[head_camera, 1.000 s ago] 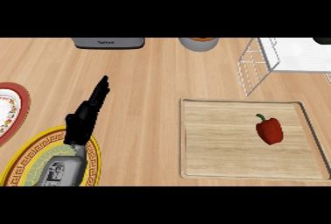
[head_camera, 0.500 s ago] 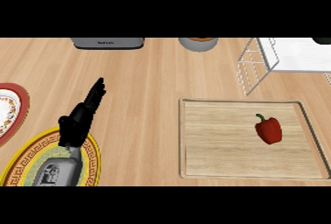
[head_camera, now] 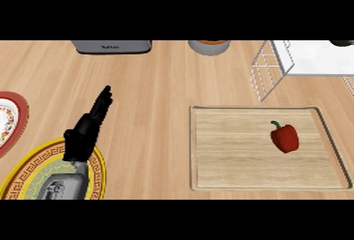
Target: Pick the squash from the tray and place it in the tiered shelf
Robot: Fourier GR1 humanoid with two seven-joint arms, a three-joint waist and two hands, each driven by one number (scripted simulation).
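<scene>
A red bell pepper with a green stem (head_camera: 285, 137) lies on the right part of a wooden tray (head_camera: 228, 159) at the lower right; no squash shows. The white wire tiered shelf (head_camera: 271, 70) stands behind the tray at the upper right. My left hand (head_camera: 84, 133) is at the lower left, over a yellow-rimmed plate's edge, fingers straight and pointing away, open and holding nothing. It is far to the left of the tray. My right hand does not show.
A yellow-rimmed plate (head_camera: 17, 176) lies under the left forearm, and a red-rimmed plate (head_camera: 10, 123) sits at the left edge. At the back stand a grey appliance (head_camera: 110, 46) and a round grey pot (head_camera: 209, 47). Bare wood lies between hand and tray.
The left hand and forearm have slid slightly down and to the left. The pepper and tray have not moved.
</scene>
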